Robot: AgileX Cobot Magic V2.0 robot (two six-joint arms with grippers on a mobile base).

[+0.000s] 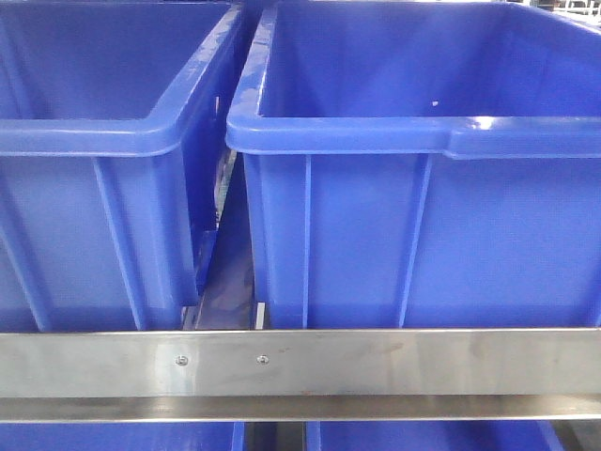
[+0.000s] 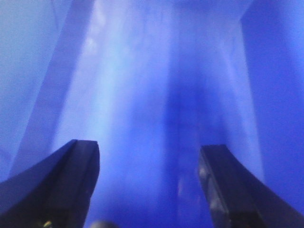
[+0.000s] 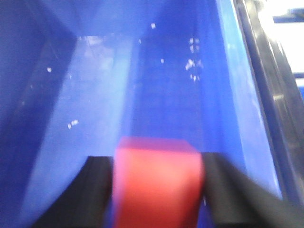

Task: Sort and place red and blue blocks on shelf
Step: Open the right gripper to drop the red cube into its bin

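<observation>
In the right wrist view my right gripper (image 3: 158,166) is shut on a red block (image 3: 157,185), held between the two black fingers (image 3: 97,185) inside a blue bin (image 3: 95,95). In the left wrist view my left gripper (image 2: 149,161) is open and empty, its dark fingers (image 2: 71,180) spread wide inside a blue bin (image 2: 142,85). No blue block shows in any view. In the front view two blue bins stand side by side, a left one (image 1: 94,141) and a right one (image 1: 423,132), and neither gripper shows there.
A steel shelf rail (image 1: 300,366) runs across the front view below the bins. More blue bins (image 1: 423,437) sit on the level beneath. A narrow gap (image 1: 230,263) separates the two upper bins. A metal frame edge (image 3: 270,71) runs along the right bin's side.
</observation>
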